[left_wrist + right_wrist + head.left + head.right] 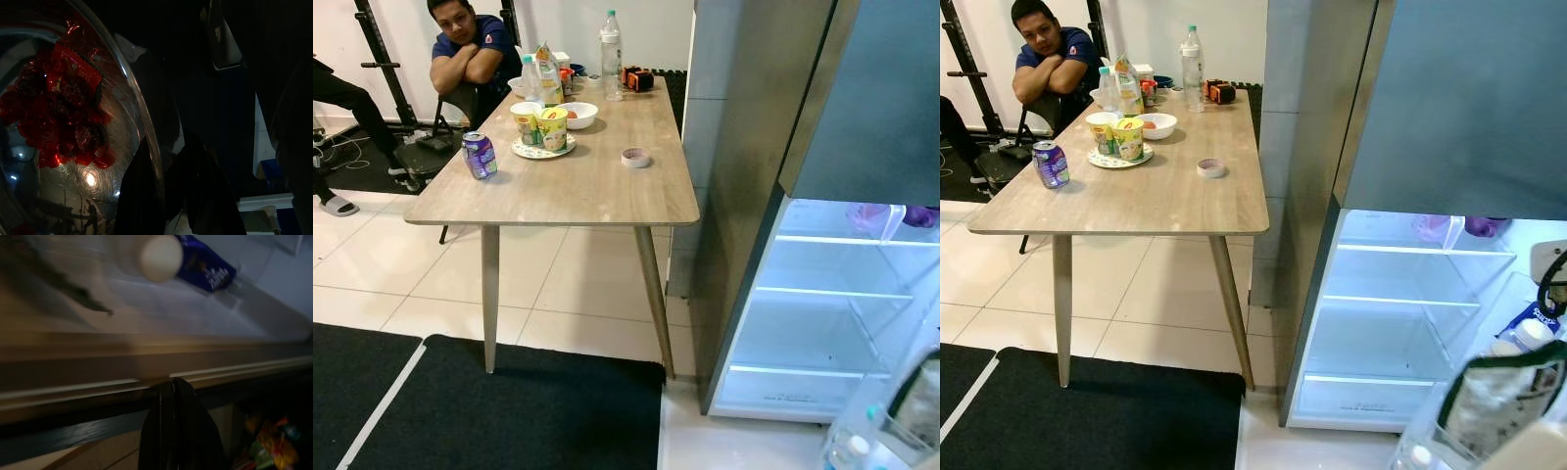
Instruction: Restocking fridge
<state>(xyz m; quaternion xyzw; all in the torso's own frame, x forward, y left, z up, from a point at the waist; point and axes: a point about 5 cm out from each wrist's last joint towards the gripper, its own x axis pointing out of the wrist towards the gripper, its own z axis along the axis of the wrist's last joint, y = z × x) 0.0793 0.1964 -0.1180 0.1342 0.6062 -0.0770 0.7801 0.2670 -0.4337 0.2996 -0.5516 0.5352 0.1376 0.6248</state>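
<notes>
The fridge (822, 294) stands open on the right, its lit white shelves mostly bare, with purple items (1474, 227) on the top shelf. The door shelf at the lower right holds a silvery pouch (1489, 392) and white-capped bottles (1528, 335). In the dark left wrist view, my left gripper (166, 191) is closed on the rim of a shiny metal bowl (122, 122) holding red wrapped sweets (58, 107). My right gripper (173, 426) is shut with nothing in it, close to a door shelf with a white-capped bottle (160, 257) and a blue packet (208, 264); this view is blurred.
A wooden table (578, 186) left of the fridge carries a purple can (479, 155), cup noodles (551, 127), a white bowl (579, 115), a water bottle (611, 44) and a tape roll (635, 157). A person (465, 49) sits behind it. A black mat (509, 411) lies below.
</notes>
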